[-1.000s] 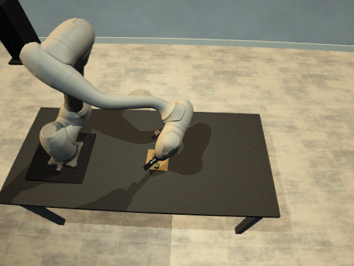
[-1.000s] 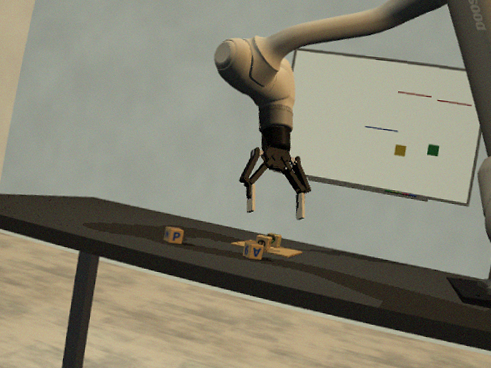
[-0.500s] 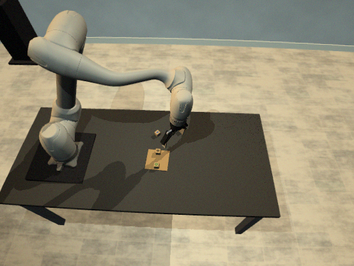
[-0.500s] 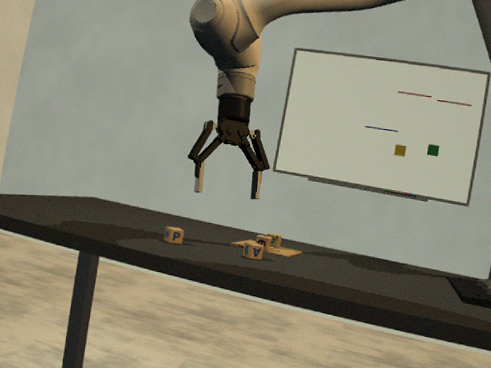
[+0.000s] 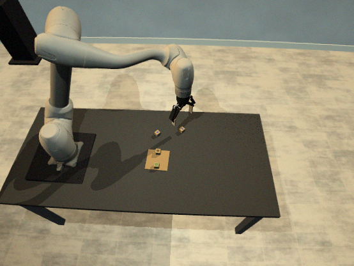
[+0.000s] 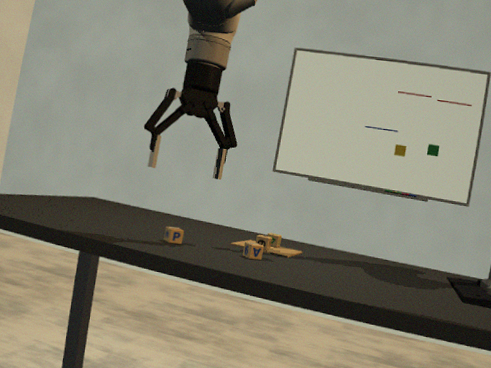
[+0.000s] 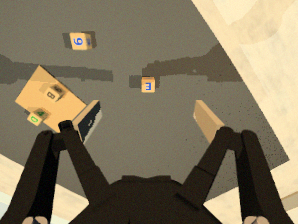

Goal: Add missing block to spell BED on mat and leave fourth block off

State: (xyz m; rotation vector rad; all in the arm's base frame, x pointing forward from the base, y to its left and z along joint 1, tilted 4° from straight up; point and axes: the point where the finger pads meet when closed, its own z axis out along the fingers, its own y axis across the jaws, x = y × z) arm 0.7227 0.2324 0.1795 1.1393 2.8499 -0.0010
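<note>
E block on table, off mat | claw fully open, empty, hovering above it

You had the B block and D block apart on the tan mat, while the E block and fourth block lay off it.

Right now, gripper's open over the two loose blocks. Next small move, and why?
Probably descend onto the E block, keeping the open, empty gripper centred. The mat holds only B and D; E lies off it, roughly between the fingers.
</note>
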